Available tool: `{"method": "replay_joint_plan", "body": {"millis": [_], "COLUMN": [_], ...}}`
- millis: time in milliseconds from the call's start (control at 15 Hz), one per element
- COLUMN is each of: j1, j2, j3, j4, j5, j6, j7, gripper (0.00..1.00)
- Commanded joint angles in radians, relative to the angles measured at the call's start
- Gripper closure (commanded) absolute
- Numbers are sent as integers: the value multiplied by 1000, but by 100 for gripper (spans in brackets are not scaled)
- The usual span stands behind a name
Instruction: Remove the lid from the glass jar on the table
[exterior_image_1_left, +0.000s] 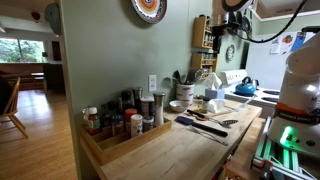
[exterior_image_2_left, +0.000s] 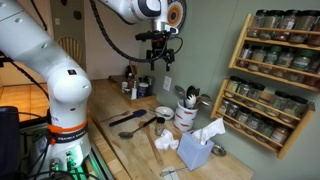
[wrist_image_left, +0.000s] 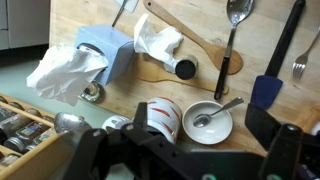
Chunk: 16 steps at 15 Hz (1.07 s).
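Observation:
My gripper is open and empty, high above the table; it also shows in both exterior views. In the wrist view a small round metal-topped jar stands beside the blue tissue box, and a black-lidded jar stands by the crumpled tissue. I cannot tell which one is the glass jar. Straight below the gripper are a white crock with red stripes and a white bowl with a spoon in it.
A wooden tray of spice jars stands at one end of the table. Loose utensils lie around: wooden spoon, black-handled spoon, blue spatula, fork. A spice rack hangs on the wall.

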<state>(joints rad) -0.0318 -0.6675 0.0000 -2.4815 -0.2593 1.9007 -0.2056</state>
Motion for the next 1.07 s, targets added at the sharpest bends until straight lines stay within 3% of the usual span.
{"method": "replay_joint_plan", "body": {"millis": [0, 267, 533, 1000], "j1": [16, 16, 34, -27], "j2": [1, 1, 31, 62], "j3": [-12, -12, -73, -116], "j4": [3, 3, -85, -330], "j5": [-8, -8, 64, 33], "j6": [-5, -5, 75, 480], "j7": [8, 8, -14, 15], "gripper": [0, 0, 0, 0]}}
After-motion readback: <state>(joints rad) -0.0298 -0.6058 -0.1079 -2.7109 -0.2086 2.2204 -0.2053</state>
